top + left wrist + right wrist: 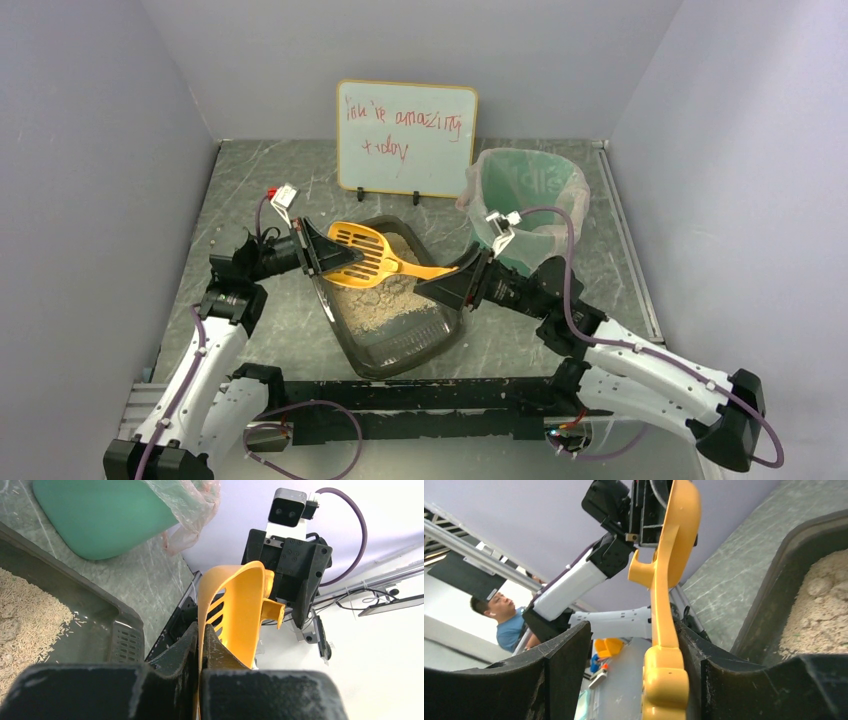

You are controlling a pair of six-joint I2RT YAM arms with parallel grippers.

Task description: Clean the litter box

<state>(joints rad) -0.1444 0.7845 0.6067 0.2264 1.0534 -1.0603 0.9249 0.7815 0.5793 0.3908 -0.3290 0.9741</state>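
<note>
Top external view: the litter box [400, 345] lies at the centre of the table between both arms, with tan litter [385, 300] heaped in its far half and the green bin [530, 190] behind it to the right. The yellow scoop [360, 252] hangs level above the litter. The left gripper [322, 255] holds the rim of its slotted head, and the right gripper [447, 278] sits at the end of the handle [425, 270]. Left wrist view: the jaws are pinched fully onto the thin edge of the scoop [240, 615], which stands on edge. Right wrist view: the handle [664, 630] runs between the fingers [564, 665], which are partly open. It lies against one finger with a clear gap to the other, so nothing is clamped. Hazards: if the left jaws release before the right jaws seat, the scoop is likely to drop into the litter. An off-centre handle may twist as the jaws close. A grip so near the handle end gives long leverage, so the head may pivot under load.
</note>
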